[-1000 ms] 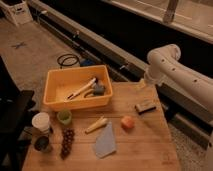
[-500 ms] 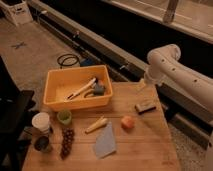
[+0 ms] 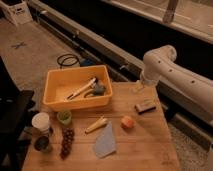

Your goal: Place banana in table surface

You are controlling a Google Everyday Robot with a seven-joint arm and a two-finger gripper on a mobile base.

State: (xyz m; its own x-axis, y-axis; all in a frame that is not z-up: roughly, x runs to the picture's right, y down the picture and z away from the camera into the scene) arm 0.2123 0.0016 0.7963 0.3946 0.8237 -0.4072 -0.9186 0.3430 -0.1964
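Note:
The small pale yellow banana (image 3: 96, 125) lies on the wooden table surface (image 3: 142, 147), just in front of the yellow bin and left of a round orange-pink fruit (image 3: 127, 122). Nothing holds it. My white arm (image 3: 170, 75) reaches in from the right and bends down to the gripper (image 3: 136, 89), which hangs over the table's far edge, right of the bin. The gripper is well apart from the banana, up and to its right.
A yellow bin (image 3: 75, 103) at the back left holds a white-handled tool (image 3: 82, 89). A blue-grey cloth (image 3: 105, 142) lies near the front. A dark block (image 3: 145, 106) sits at the back right. Cups (image 3: 41, 121) and grapes (image 3: 66, 142) stand at the left edge.

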